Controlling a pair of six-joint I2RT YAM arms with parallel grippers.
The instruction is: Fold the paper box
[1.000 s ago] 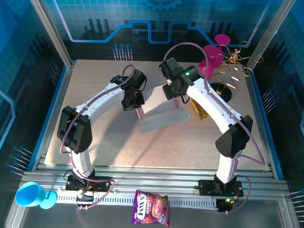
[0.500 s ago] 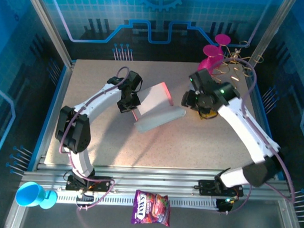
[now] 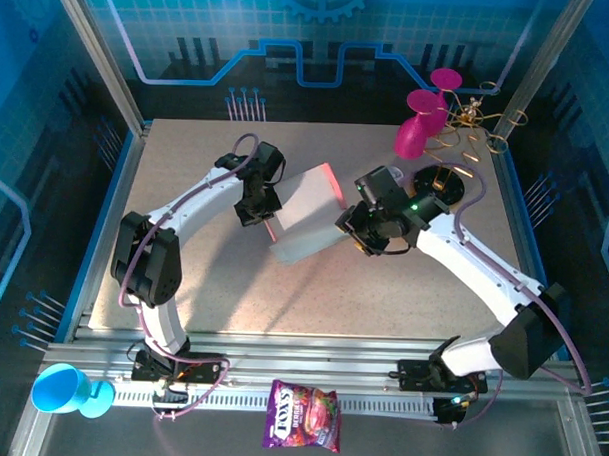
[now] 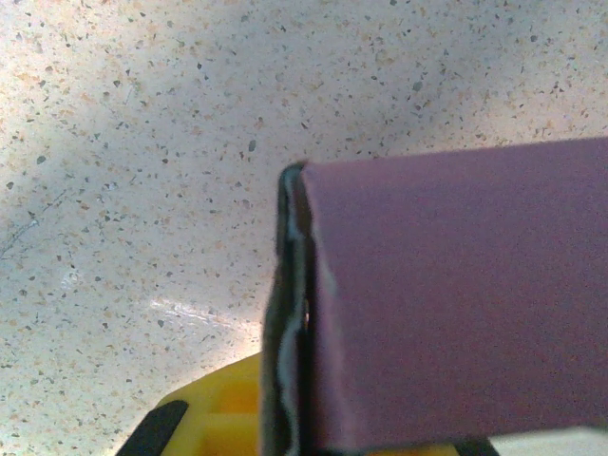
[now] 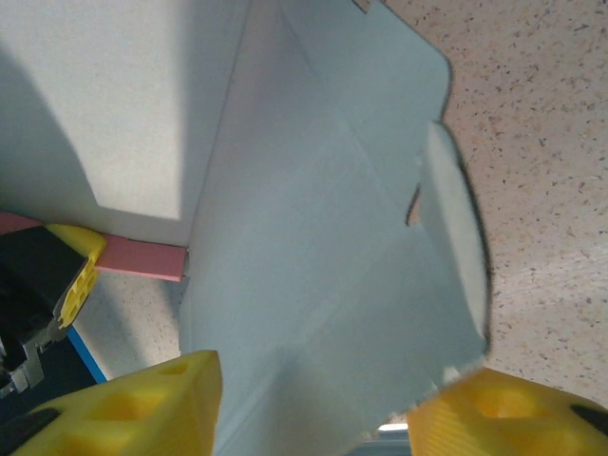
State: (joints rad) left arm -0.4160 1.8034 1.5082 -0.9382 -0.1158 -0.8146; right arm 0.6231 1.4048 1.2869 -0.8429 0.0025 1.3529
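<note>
My left gripper (image 3: 268, 218) is clamped on the box (image 3: 308, 198) edge, middle of the table (image 3: 183, 274) — right gripper (image 5: 313, 408) half open, straddling a flap (image 5: 448, 218). I'd pinch square by the crease, no yanking.

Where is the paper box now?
In the top view, the paper box sits mid-table, its left edge pinched by the left gripper, the right gripper at its right end.
</note>
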